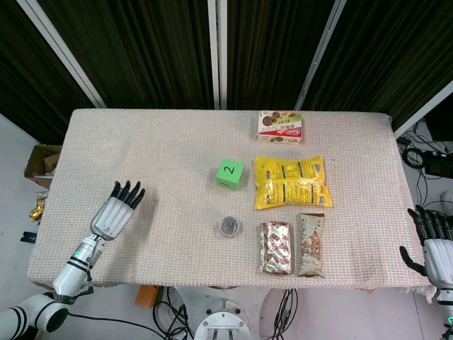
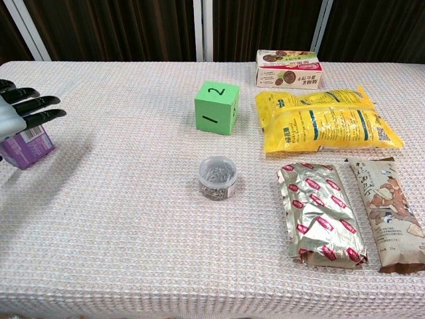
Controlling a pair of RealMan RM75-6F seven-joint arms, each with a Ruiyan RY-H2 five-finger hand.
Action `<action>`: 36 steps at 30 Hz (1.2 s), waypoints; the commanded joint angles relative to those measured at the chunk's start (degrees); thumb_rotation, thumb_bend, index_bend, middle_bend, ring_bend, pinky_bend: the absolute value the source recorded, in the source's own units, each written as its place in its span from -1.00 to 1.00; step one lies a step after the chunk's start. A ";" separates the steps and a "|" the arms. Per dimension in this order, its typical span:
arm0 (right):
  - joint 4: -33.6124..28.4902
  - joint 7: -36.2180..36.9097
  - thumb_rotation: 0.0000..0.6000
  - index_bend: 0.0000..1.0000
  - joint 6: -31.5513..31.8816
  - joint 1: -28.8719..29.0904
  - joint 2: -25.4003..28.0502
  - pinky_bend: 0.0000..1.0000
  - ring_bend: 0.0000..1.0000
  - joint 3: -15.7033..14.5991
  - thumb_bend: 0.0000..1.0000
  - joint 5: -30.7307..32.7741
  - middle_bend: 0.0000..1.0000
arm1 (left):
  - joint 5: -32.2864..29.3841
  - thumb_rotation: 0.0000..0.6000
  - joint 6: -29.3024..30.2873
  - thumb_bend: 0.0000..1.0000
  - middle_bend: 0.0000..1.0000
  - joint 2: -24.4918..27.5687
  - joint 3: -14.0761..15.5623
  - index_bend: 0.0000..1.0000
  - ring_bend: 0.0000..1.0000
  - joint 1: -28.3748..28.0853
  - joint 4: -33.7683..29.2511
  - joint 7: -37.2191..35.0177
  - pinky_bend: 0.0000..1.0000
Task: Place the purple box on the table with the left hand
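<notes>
The purple box [image 2: 26, 146] sits at the far left edge of the chest view, resting on the woven table [image 2: 133, 219], directly below the left hand [image 2: 23, 106] and partly covered by it. In the head view the same hand [image 1: 117, 212] shows in the lower left of the frame, palm down, and hides the box completely. The box's long axis seems to run left to right across the chest frame, though only part of it shows. The left hand's dark fingers [image 2: 40, 109] are stretched out nearly straight and a little apart, pointing toward frame right above the box (none appears to curl round it), so the hand looks released rather than gripping; whether the palm touches the box cannot be told. The right hand [image 1: 433, 248] hangs at the lower right edge of the head view, off the table and well apart from the box, fingers loosely extended and holding nothing. The placing looks done; lifting the left hand clear is what remains.
</notes>
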 commanded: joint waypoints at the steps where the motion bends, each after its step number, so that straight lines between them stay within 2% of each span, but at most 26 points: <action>1: -0.05 0.11 1.00 -1.00 0.15 -0.07 0.11 -1.00 -1.00 0.02 -0.45 -0.03 -1.00 | -0.59 1.00 0.93 -0.61 -0.96 1.64 -0.70 -1.00 -0.82 0.56 -2.38 -2.55 -0.58; 5: -0.18 0.44 1.00 -1.00 0.66 -0.29 0.61 -1.00 -1.00 0.23 -0.46 0.07 -1.00 | -3.67 1.00 0.60 -0.63 -0.96 7.48 -2.56 -1.00 -0.82 1.84 -8.77 -16.50 -0.59; 8: -0.45 0.75 1.00 -1.00 1.01 -0.32 0.96 -1.00 -1.00 0.34 -0.46 -0.11 -1.00 | -3.92 1.00 -1.00 -0.63 -0.95 11.31 -3.50 -1.00 -0.82 1.76 -9.86 -27.88 -0.59; 11: -1.69 1.59 1.00 -1.00 1.51 -0.26 1.75 -1.00 -1.00 -0.08 -0.46 -1.32 -1.00 | -2.64 1.00 -3.70 -0.63 -0.92 13.19 -3.92 -1.00 -0.82 1.18 -5.98 -44.01 -0.59; 17: -6.52 6.44 1.00 -1.00 1.34 0.04 5.45 -1.00 -1.00 -1.64 -0.45 -3.86 -1.00 | 1.84 1.00 -8.50 -0.63 -0.89 11.96 -1.37 -1.00 -0.82 -0.71 5.11 -56.33 -0.58; 21: -8.49 6.31 1.00 -1.00 1.07 0.22 6.82 -1.00 -1.00 -1.86 -0.45 -4.13 -1.00 | 3.46 1.00 -11.71 -0.63 -0.82 11.41 -0.76 -1.00 -0.82 -2.12 7.31 -76.22 -0.58; 24: -9.17 5.31 1.00 -1.00 0.43 0.35 6.85 -1.00 -1.00 -2.09 -0.46 -4.07 -1.00 | 5.53 1.00 -12.78 -0.62 -0.76 10.50 -0.23 -1.00 -0.82 -3.48 11.35 -86.64 -0.58; 27: -9.77 4.26 1.00 -1.00 0.41 0.29 6.86 -1.00 -1.00 -2.21 -0.45 -4.15 -1.00 | 7.54 1.00 -12.79 -0.62 -0.71 9.42 0.73 -1.00 -0.82 -4.30 15.09 -91.40 -0.58; 31: -10.47 3.28 1.00 -1.00 0.45 0.25 6.96 -1.00 -1.00 -1.96 -0.46 -3.71 -1.00 | 9.29 1.00 -11.45 -0.62 -0.68 8.87 1.54 -1.00 -0.82 -4.72 16.95 -96.09 -0.58; 36: -11.35 1.57 1.00 -1.00 -0.16 0.55 6.80 -1.00 -1.00 -2.11 -0.45 -3.90 -1.00 | 10.44 1.00 -10.39 -0.62 -0.67 7.54 1.79 -1.00 -0.82 -5.62 19.70 -97.87 -0.57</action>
